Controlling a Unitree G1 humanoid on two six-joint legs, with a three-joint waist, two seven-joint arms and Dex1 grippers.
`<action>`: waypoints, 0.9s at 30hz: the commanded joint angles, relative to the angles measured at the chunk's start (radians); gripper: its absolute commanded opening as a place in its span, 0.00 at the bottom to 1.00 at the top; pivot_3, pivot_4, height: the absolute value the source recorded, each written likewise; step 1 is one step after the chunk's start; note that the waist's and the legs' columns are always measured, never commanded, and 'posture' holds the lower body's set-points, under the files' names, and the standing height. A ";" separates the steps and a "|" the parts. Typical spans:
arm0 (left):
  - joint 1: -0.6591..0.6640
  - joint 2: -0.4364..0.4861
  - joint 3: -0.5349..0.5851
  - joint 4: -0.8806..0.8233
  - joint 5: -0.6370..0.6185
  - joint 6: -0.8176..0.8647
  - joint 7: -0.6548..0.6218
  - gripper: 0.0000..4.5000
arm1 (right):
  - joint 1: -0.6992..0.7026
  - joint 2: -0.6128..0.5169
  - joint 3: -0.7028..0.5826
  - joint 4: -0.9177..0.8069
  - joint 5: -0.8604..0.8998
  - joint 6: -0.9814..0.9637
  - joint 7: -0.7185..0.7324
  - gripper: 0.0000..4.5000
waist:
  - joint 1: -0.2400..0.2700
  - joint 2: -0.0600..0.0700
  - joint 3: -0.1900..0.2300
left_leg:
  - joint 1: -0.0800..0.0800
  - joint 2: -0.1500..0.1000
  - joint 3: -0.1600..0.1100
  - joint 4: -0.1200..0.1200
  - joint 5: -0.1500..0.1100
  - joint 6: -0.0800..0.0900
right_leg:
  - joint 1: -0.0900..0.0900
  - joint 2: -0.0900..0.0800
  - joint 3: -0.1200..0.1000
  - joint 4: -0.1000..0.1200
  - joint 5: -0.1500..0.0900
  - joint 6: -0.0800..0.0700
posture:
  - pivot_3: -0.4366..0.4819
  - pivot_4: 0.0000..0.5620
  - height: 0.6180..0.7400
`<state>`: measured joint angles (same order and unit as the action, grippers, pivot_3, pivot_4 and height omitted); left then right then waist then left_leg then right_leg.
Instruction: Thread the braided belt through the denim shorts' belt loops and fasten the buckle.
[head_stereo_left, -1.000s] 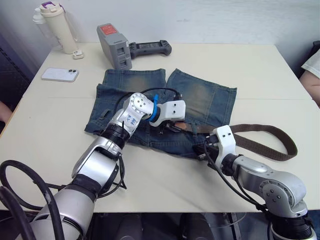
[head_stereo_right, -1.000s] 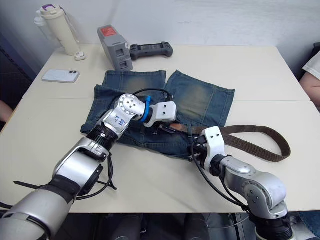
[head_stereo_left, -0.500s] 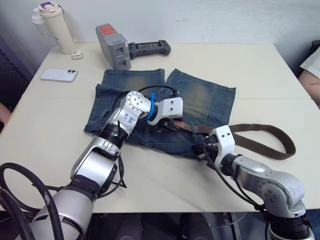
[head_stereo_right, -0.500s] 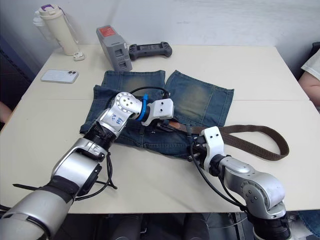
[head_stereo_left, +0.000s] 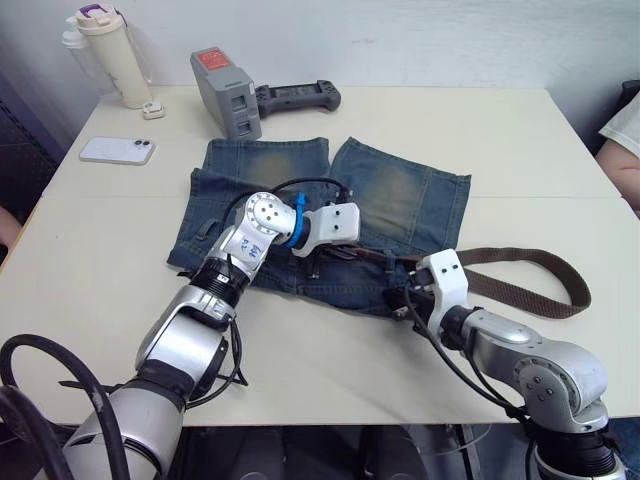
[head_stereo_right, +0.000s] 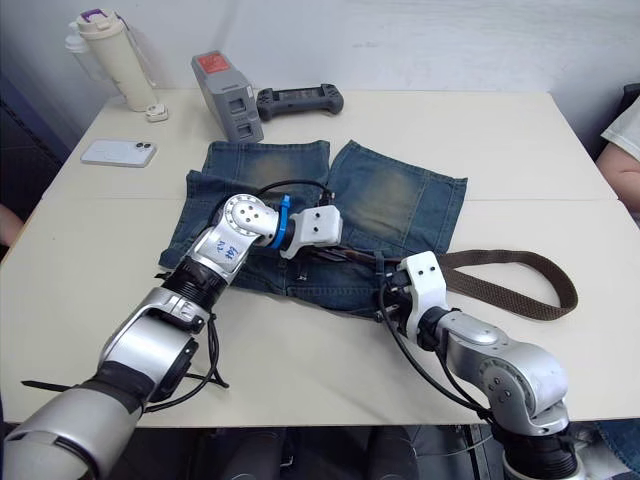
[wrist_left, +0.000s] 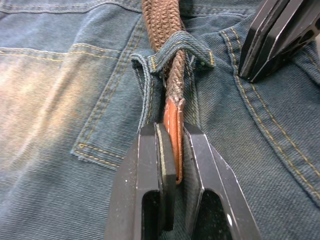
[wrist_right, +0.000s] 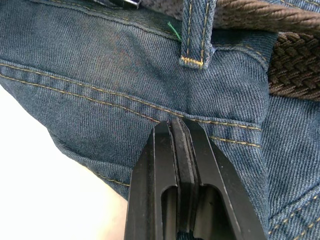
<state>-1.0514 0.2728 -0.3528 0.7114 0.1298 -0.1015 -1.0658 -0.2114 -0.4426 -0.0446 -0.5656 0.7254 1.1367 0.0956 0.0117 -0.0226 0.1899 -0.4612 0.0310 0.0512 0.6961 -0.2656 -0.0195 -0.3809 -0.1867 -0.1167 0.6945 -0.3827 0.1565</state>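
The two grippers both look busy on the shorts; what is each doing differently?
The left gripper is shut on the braided belt, holding its leather tip just past a belt loop; the right gripper is shut on the denim shorts, pinching a fold of the fabric. The left sits mid-waistband, the right nearer the shorts' edge beside the table. Both have black fingers.

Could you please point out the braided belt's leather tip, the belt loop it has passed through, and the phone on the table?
braided belt (wrist_left: 173, 120), left wrist view, on its orange-brown leather tip between the fingers.
belt loop (wrist_left: 176, 48), left wrist view, on the denim strip crossing the belt.
phone (head_stereo_left: 117, 150), left eye view, on its white back.
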 joint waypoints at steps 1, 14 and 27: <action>-0.018 0.019 0.026 -0.022 -0.001 -0.027 0.019 0.01 | -0.002 0.007 0.004 0.004 -0.014 0.009 0.011 0.00 | -0.001 0.000 0.000 | 0.000 0.000 0.000 0.000 0.000 0.000 | 0.000 0.000 0.000 0.000 0.000 0.000 | 0.48 0.27 0.38; 0.019 0.216 0.055 -0.184 -0.018 -0.027 -0.030 0.01 | -0.008 0.021 0.007 0.023 -0.036 0.015 0.031 0.00 | -0.015 0.000 0.000 | 0.000 0.000 0.000 -0.001 0.000 0.000 | -0.001 0.000 0.000 0.000 0.000 0.000 | 0.48 0.27 0.38; 0.078 0.217 0.057 -0.280 -0.035 0.017 0.001 0.01 | -0.035 0.034 0.022 0.046 -0.056 0.014 0.047 0.00 | -0.013 0.000 0.000 | 0.001 0.000 0.000 -0.001 0.000 0.000 | -0.001 0.000 0.000 0.001 0.000 0.000 | 0.48 0.27 0.38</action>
<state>-0.9717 0.5242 -0.3243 0.4809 0.1126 -0.1123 -1.1013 -0.2446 -0.4208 -0.0365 -0.5260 0.6819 1.1356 0.1424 -0.0016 -0.0225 0.1898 -0.4607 0.0314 0.0516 0.6951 -0.2654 -0.0198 -0.3818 -0.1866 -0.1167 0.6951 -0.3827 0.1564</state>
